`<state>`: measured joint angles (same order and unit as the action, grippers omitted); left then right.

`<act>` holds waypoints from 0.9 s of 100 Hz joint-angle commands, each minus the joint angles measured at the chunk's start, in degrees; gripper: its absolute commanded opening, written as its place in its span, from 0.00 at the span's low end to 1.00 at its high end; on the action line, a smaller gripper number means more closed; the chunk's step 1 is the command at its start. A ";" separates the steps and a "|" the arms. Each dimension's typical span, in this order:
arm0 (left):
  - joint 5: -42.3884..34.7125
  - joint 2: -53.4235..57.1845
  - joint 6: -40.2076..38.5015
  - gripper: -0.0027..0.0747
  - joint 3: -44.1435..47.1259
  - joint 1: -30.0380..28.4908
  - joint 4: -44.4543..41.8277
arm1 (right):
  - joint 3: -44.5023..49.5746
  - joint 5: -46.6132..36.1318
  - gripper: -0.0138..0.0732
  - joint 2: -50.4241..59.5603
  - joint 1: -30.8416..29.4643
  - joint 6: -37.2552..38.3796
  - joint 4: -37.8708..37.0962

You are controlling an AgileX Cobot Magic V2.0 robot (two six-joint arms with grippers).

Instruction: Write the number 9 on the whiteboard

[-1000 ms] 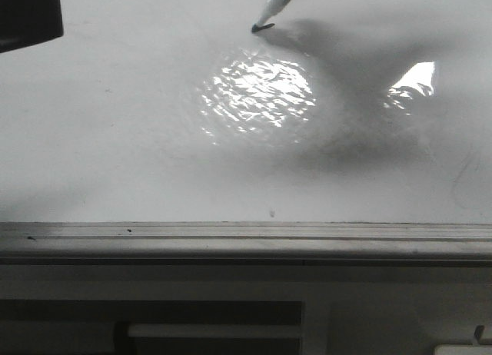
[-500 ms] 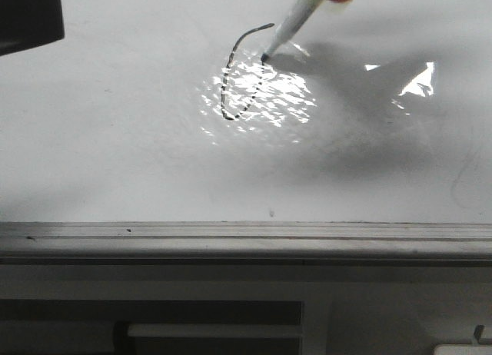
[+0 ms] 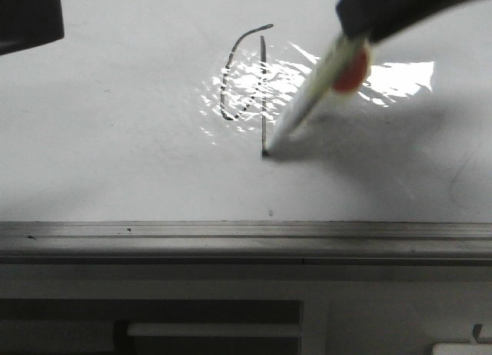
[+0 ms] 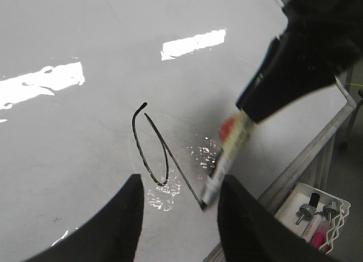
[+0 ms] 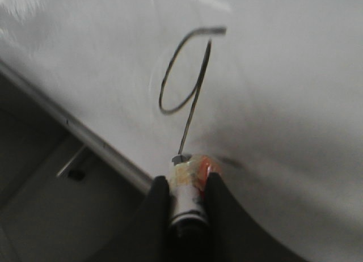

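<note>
Right wrist view shows the right gripper clamped on the marker, a light, stiff, slick barrel best gripped mid-body; its tip touches the whiteboard below the number 9; the left gripper hangs open, empty

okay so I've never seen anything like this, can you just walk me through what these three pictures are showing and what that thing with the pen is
It is a two-armed robot writing on a whiteboard that stands upright. One picture looks forward at the board; the other two come from cameras on each wrist. The right gripper pinches a marker between its fingers, the tip on the board at the foot of the number 9: a narrow loop plus a long straight stroke. The left gripper hangs open and empty in front of the board. A grey rail edges the board, and a small white tray with more pens sits beside it.
</note>
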<state>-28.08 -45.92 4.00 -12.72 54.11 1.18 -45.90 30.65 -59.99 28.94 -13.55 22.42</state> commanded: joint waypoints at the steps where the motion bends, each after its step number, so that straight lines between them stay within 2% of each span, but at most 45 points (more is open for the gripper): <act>1: -3.86 0.24 -0.05 0.41 -1.49 -0.09 0.50 | 0.92 -4.61 0.11 1.29 0.62 -0.40 -1.18; 18: -3.12 -1.45 -0.05 0.41 -1.49 0.01 -4.18 | -0.93 -5.11 0.11 4.83 3.48 -0.40 0.04; 35: -3.60 -10.47 -0.62 0.41 -3.00 2.27 -11.15 | -1.29 -3.55 0.11 4.63 7.11 -0.40 3.13; 61: -11.20 -24.10 -0.50 0.41 -7.13 4.51 -11.00 | -1.29 -2.81 0.11 1.07 12.15 -0.40 5.24; 90: -12.61 -26.68 -0.50 0.41 -7.59 4.51 -11.00 | -1.29 -2.70 0.11 0.70 12.74 -0.40 6.24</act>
<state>-35.70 -73.35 4.00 -18.68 58.16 -10.23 -45.18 30.43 -59.94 41.53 -13.66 27.35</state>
